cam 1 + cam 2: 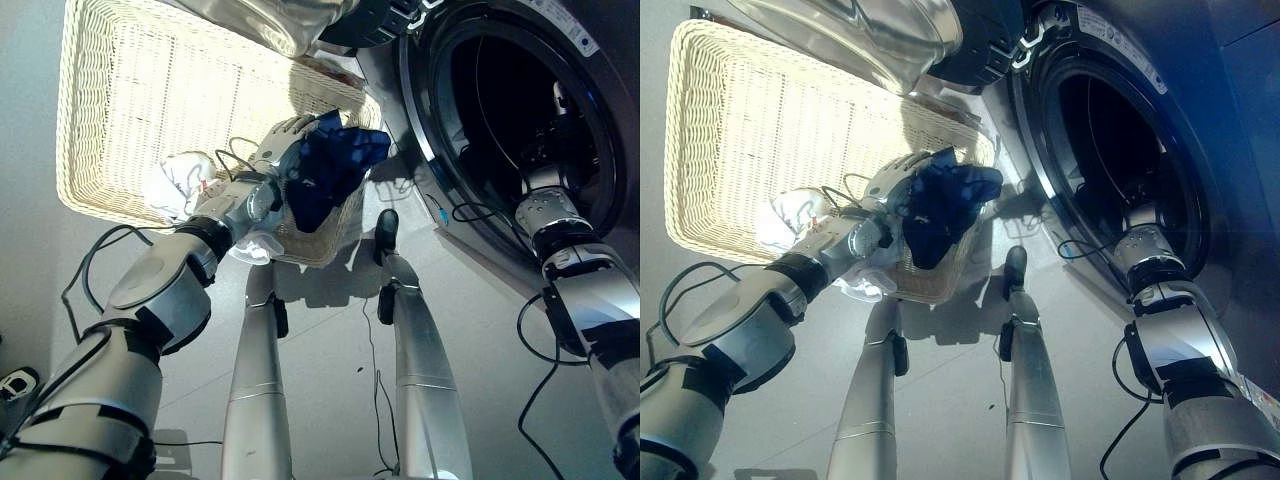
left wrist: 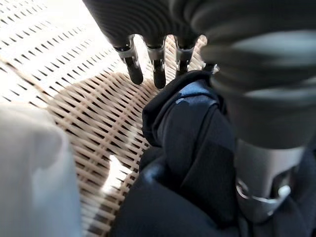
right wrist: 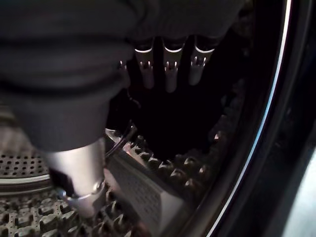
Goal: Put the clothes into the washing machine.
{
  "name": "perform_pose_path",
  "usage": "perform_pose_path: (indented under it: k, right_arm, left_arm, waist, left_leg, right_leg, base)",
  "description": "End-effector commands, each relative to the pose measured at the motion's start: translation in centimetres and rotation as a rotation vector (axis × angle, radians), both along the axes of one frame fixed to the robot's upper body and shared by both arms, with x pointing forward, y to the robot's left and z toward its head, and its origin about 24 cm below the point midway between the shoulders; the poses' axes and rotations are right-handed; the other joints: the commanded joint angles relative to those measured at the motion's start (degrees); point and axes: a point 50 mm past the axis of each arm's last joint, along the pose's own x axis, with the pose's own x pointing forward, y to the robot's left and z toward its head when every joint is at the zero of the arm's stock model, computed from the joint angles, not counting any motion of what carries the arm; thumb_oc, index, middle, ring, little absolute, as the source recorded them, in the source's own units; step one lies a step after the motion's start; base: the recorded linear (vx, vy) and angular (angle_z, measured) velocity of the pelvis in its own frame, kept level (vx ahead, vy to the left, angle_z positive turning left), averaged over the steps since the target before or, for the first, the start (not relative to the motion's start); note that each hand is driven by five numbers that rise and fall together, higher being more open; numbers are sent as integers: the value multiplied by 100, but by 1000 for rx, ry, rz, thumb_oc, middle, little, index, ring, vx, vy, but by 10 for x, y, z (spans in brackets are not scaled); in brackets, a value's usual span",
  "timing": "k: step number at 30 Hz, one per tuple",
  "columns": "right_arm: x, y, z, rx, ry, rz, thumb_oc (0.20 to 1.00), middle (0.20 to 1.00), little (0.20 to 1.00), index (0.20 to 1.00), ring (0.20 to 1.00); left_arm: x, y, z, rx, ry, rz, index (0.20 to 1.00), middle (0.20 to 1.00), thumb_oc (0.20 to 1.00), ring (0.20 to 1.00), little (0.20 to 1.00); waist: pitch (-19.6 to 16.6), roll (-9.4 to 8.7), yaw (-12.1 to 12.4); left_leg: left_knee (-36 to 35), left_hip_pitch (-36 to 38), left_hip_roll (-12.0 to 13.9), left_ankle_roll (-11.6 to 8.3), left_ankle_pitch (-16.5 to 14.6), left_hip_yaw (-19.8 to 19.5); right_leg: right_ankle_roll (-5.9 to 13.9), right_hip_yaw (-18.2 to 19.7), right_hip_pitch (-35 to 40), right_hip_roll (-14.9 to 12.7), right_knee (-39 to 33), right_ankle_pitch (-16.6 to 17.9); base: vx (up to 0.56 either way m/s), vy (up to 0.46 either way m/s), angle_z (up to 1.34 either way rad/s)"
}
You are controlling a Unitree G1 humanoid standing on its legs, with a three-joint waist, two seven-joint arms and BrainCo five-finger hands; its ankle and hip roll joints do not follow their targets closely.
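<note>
The robot is working on the step of picking clothes out of the basket. Near the middle, the left hand (image 1: 283, 143) is open just above a dark blue cloth (image 1: 330, 165), soft and crumpled, lying in the right end of the wicker basket (image 1: 110, 110). The basket is pale, woven and long, and it is lying on the left. A small white cloth (image 1: 178, 184) is sitting at its near edge. On the right, the right hand (image 3: 168, 64) is reaching inside the washing machine (image 1: 1040, 140), with its fingers hanging loose and holding nothing. The drum inside is dark metal with little holes and bumps. Next, I think the left hand needs to grip the blue cloth and carry it right, through the round, shiny opening.
</note>
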Motion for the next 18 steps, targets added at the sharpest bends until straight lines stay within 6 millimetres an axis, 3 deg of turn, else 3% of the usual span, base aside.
perform_pose_path:
  k: [1, 12, 13, 14, 18]
  right_arm:
    - [-4, 0, 8, -7, -96, -29, 1000, 1000, 1000, 1000, 1000]
    - [-3, 13, 17, -23, -164, 0, 1000, 1000, 1000, 1000, 1000]
    - [-3, 15, 22, -29, -182, 6, 1000, 1000, 1000, 1000, 1000]
    - [-3, 17, 19, -29, -178, 9, 1000, 1000, 1000, 1000, 1000]
    - [-2, 20, 21, -26, -186, 13, 1000, 1000, 1000, 1000, 1000]
  left_arm:
    - [4, -3, 16, 51, -19, 11, 1000, 1000, 1000, 1000, 1000]
    - [6, 0, 10, 133, 68, 29, 1000, 1000, 1000, 1000, 1000]
    - [7, -2, 11, 142, 85, 23, 454, 454, 454, 454, 454]
    - [7, -3, 8, 146, 102, 18, 200, 200, 200, 200, 200]
    - [6, -9, 6, 151, 108, -6, 200, 200, 200, 200, 200]
  waist:
    - [-70, -343, -68]
    - [-70, -495, -164]
    - [-70, -499, -184]
    - [-70, -500, -184]
    - [-70, -501, -209]
  left_leg:
    - [415, -103, -271, 153, -542, 100]
    - [433, -124, -222, 131, -620, 97]
    - [408, -193, -227, 124, -557, 103]
    - [429, -147, -221, 121, -622, 100]
    - [403, -203, -251, 134, -577, 101]
  right_leg:
    - [95, -260, 257, 510, -774, 643]
    - [102, -246, 274, 548, -827, 615]
    - [97, -235, 211, 542, -858, 665]
    - [102, -228, 253, 553, -842, 616]
    - [95, -199, 188, 557, -890, 679]
  base:
    - [8, -16, -4]
    - [0, 0, 0]
    - [0, 0, 0]
    - [0, 0, 0]
    - [0, 0, 0]
